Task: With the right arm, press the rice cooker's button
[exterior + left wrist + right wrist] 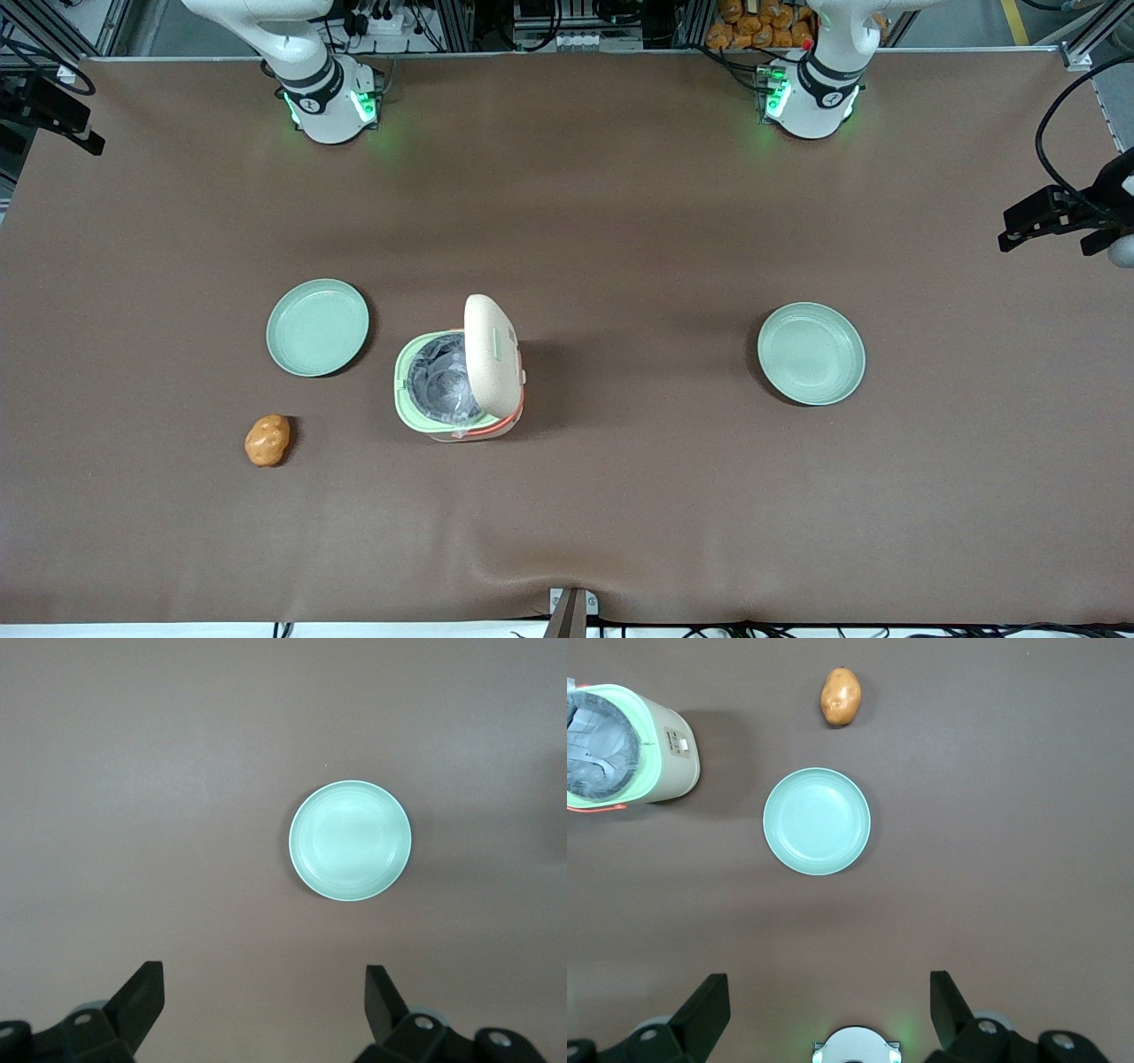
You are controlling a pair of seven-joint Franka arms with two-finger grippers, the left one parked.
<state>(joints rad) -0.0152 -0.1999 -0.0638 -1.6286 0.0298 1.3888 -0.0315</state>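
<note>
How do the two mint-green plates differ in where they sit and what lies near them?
The plate near the rice cooker lies toward the working arm's end, beside the open rice cooker, with a potato close by. The other plate lies toward the parked arm's end, alone on the brown table. The open gripper hovers off to the side of the first. Both are round, mint-green and empty.

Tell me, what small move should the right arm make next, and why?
Probably swing the pincer toward the rice cooker. Its fingers are open, high up and away from the plate beside the cooker, touching nothing. The lid already stands up, so the button may need no press.
</note>
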